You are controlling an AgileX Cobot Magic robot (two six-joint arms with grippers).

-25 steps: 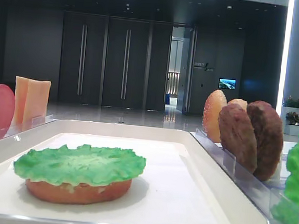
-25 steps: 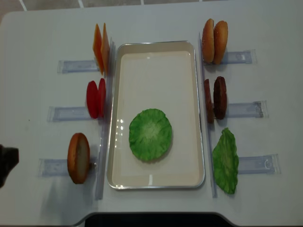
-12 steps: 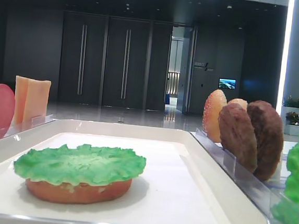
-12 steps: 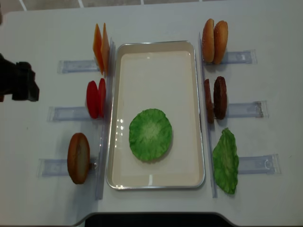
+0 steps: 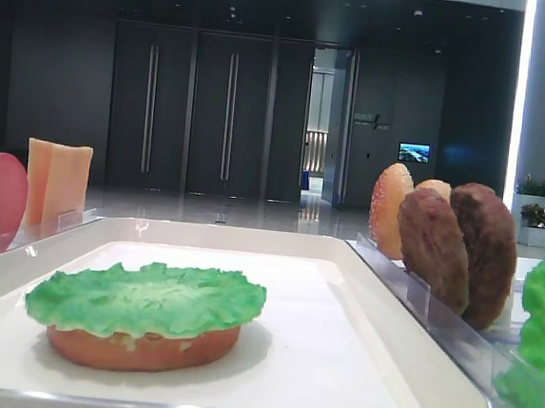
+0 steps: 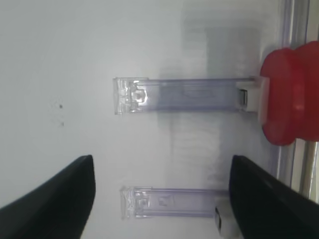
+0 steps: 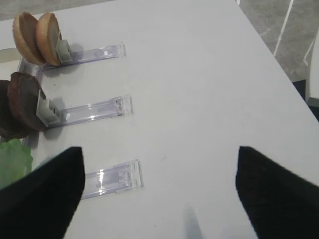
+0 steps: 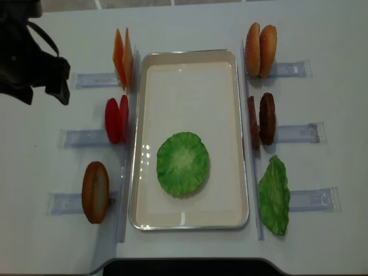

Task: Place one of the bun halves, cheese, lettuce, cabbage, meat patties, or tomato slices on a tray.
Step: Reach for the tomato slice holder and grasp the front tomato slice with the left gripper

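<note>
Start at the upper left of the overhead view: your black left gripper (image 8: 49, 86) hangs above the white table (image 8: 34, 161), jaws spread wide and holding nothing, and its wrist view confirms it, with bare table and two clear plastic racks (image 6: 179, 94) between the dark fingertips. Just right of it stand the flat round red tomato slices (image 8: 117, 119) on edge, with the pale orange rectangular cheese slabs (image 8: 122, 57) above them in frame and an orange-tan bun half (image 8: 95, 192) below. If you go for a tomato slice, watch the neighbours: the two discs stand touching, so wide jaws may take both or tip one off its rack toward the tray rim. The rack itself looks light, so a low approach could drag it. In the middle, the large cream-white rectangular tray (image 8: 190, 63) already carries a bright green ruffled lettuce leaf (image 8: 183, 163) lying on a flat bun half (image 5: 140, 350); a smooth slice released off-centre could slide off that leaf. On the right stand two seeded buns (image 8: 260, 49), two rough dark brown meat patties (image 8: 261, 119) and a second green leaf (image 8: 273, 195). Your right gripper (image 7: 157, 194) shows only as two dark fingertips set wide apart over bare table at the bottom of its wrist view, empty and well clear of the food.
</note>
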